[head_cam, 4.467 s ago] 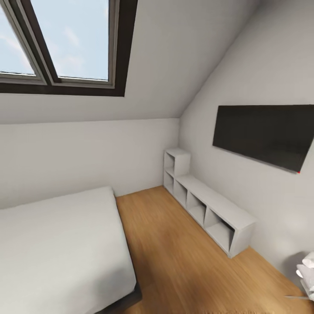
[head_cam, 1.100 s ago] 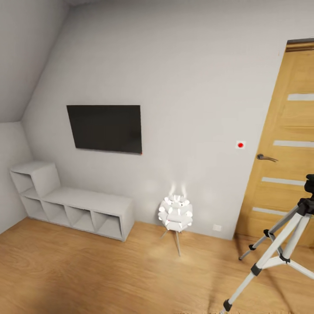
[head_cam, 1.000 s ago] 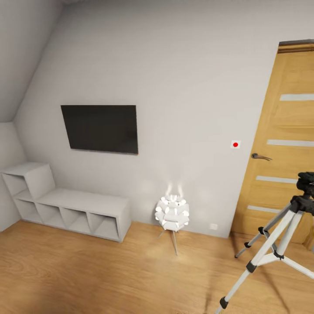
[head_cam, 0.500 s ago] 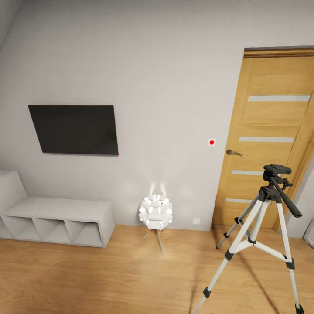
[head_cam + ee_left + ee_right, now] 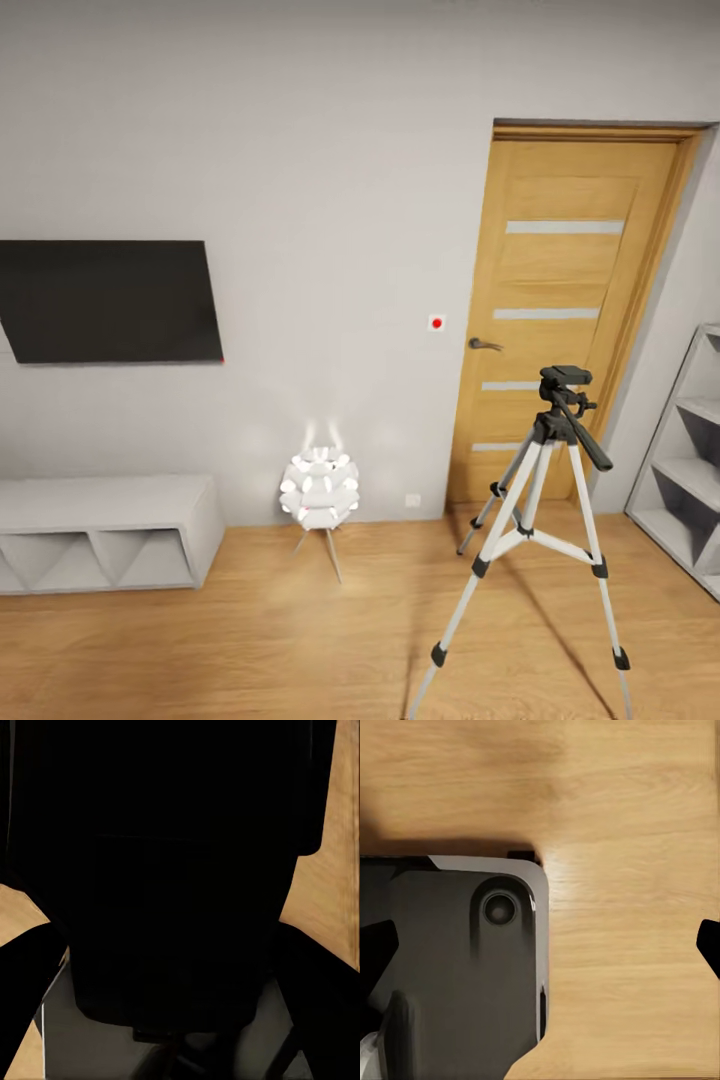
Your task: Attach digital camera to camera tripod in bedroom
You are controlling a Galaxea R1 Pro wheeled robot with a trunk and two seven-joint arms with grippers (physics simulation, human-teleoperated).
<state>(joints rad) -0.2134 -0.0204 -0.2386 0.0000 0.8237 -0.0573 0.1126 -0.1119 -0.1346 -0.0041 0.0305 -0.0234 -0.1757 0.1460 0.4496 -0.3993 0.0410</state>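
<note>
- As the head camera has panned right across the bedroom wall over the last few seconds, the camera tripod (image 5: 545,520) has come from the right edge of the view to stand whole, right of centre.
- This shift is camera motion: the tripod, the oak door (image 5: 565,310) and the wall television (image 5: 105,300) keep their places relative to one another.
- Tripod position: upright on the wood plank floor (image 5: 300,640), legs spread, in front of the door; its black head is bare, with the pan handle angled down to the right.
- A lit white floor lamp (image 5: 320,490) stands near the wall between the low white cube shelf (image 5: 100,530) and the tripod.
- A second open shelf unit (image 5: 690,460) has entered at the right edge.
- The digital camera cannot be identified in any view.
- Left end effector: the left wrist view is almost wholly dark, so its state cannot be told.
- Right end effector: the right wrist view looks down on the floor and a grey part of the robot's body (image 5: 465,967); whether it is wide or narrow cannot be told.
- Judgement: the mounting target is now located; the approach and the attaching are not yet done.
</note>
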